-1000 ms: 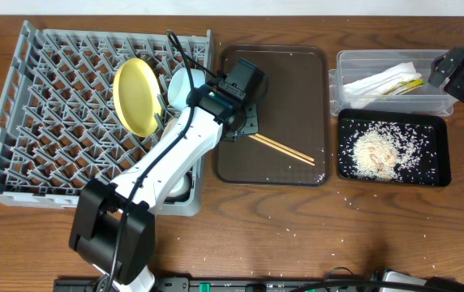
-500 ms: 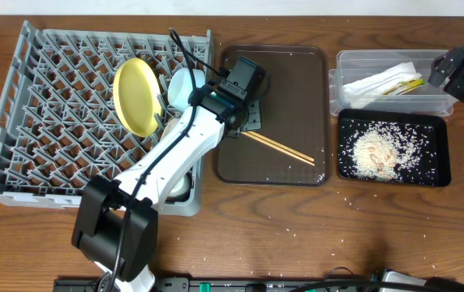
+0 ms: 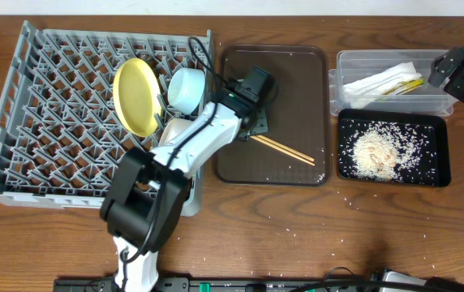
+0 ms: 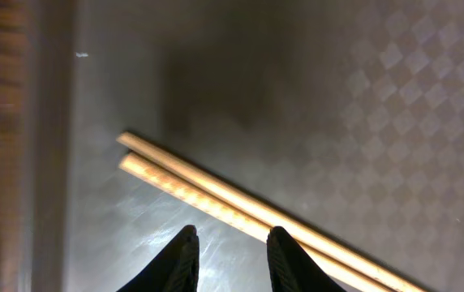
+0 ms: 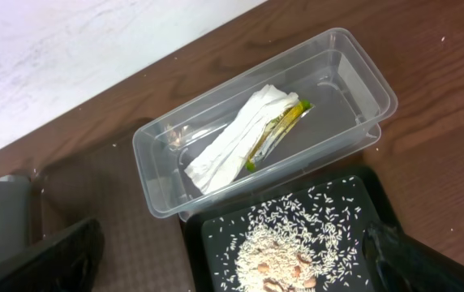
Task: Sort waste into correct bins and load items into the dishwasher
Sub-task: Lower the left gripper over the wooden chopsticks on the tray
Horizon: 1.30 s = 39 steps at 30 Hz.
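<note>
Two wooden chopsticks (image 3: pixel 285 148) (image 4: pixel 216 191) lie side by side on the brown tray (image 3: pixel 297 73). My left gripper (image 3: pixel 252 123) (image 4: pixel 230 243) hovers low over their left end, open by a narrow gap with nothing between the fingers. In the grey dish rack (image 3: pixel 53 122) stand a yellow plate (image 3: pixel 139 96) and a light blue bowl (image 3: pixel 187 88); a white dish (image 3: pixel 174 130) is partly hidden by my arm. The clear tub (image 3: pixel 345 65) (image 5: pixel 147 146) holds a white napkin (image 5: pixel 232 146) and a yellow-green wrapper (image 5: pixel 281 126). Rice (image 3: pixel 378 150) (image 5: pixel 285 251) fills the black tray (image 3: pixel 439 174). My right gripper (image 3: pixel 451 69) (image 5: pixel 232 255) hangs wide open at the right end of the clear tub.
Loose rice grains (image 3: pixel 350 195) are scattered on the wooden table in front of the black tray and the brown tray. The rack's right wall (image 3: pixel 208 49) stands close against the brown tray's left edge.
My left arm has swung right, carrying its gripper closer to the chopsticks' left end, and the jaws have narrowed. The light blue bowl now shows more. The right arm is still.
</note>
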Each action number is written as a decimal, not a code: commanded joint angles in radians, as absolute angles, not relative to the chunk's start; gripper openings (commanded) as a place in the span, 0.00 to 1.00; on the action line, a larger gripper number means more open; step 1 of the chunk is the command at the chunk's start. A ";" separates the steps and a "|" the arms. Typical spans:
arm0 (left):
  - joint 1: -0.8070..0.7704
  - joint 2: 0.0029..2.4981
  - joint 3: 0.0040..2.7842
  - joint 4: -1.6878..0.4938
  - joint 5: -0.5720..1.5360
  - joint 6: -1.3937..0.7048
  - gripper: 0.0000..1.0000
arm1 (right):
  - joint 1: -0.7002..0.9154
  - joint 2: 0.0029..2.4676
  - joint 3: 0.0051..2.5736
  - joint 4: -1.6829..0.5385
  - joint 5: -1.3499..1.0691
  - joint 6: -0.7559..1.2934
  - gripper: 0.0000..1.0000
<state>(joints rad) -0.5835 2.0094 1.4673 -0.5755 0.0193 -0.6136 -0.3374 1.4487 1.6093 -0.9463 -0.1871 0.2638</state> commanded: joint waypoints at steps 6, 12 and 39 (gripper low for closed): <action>-0.621 2.074 1.464 -0.521 -0.002 -0.633 0.31 | -0.339 1.446 1.622 -0.947 -0.191 0.276 0.99; -0.633 2.093 1.464 -0.506 -0.051 -0.633 0.31 | -0.339 1.446 1.622 -0.947 -0.191 0.276 0.99; -0.649 2.093 1.464 -0.503 -0.091 -0.622 0.31 | -0.339 1.446 1.622 -0.947 -0.191 0.276 0.99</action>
<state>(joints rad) -0.6464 2.0743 1.4666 -0.5034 -0.0673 -0.6281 -0.3374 1.4487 1.6093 -0.9463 -0.1867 0.2638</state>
